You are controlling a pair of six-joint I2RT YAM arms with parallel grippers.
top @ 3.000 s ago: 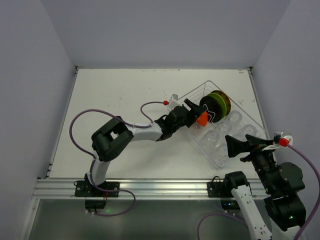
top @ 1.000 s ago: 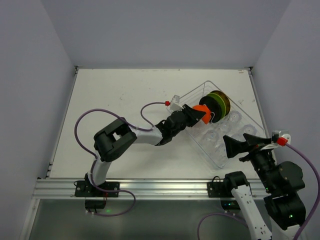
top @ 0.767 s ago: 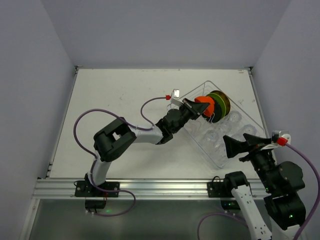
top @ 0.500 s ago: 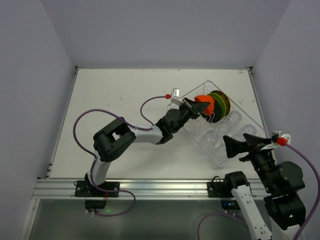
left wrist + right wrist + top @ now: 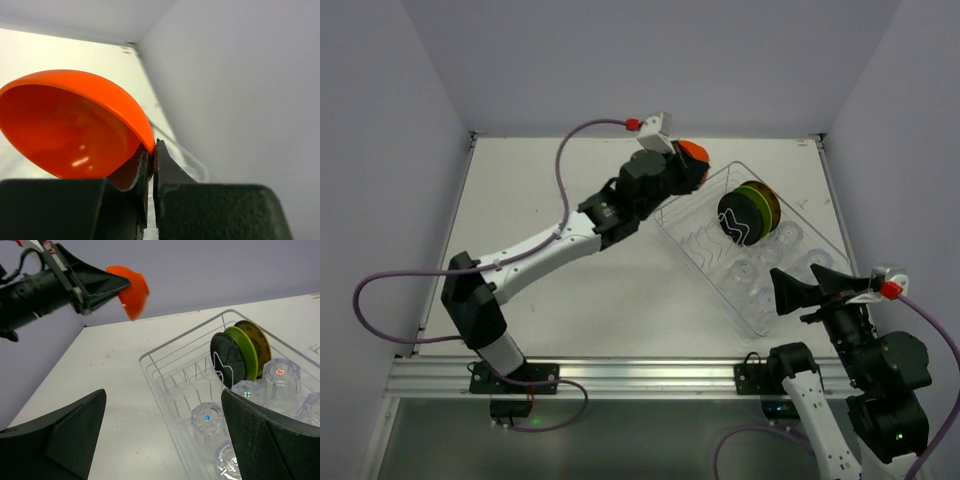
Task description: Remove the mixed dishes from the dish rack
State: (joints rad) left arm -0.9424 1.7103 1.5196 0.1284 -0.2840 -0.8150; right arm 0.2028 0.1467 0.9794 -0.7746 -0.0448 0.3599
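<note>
My left gripper (image 5: 686,168) is shut on the rim of the small orange bowl (image 5: 693,151), held in the air above the far-left corner of the dish rack (image 5: 706,266). The left wrist view shows the bowl (image 5: 70,125) tilted, its edge pinched at the gripper (image 5: 151,150). Inside the rack (image 5: 150,365), a black plate (image 5: 227,357), a lime-green plate (image 5: 247,352) and an olive-yellow plate (image 5: 260,342) stand on edge in the wire holder. Several clear cups (image 5: 207,417) sit upside down near them. My right gripper (image 5: 163,395) hangs open by the rack's near end, holding nothing.
The white table (image 5: 560,190) stretches left of the rack, bordered by grey walls at the back and sides. A purple cable (image 5: 575,150) loops over my left arm. An aluminium rail (image 5: 620,375) runs along the near edge.
My left gripper closed on the orange bowl, then lifted it out of the rack, up and toward the far left. The right arm has stayed put.
</note>
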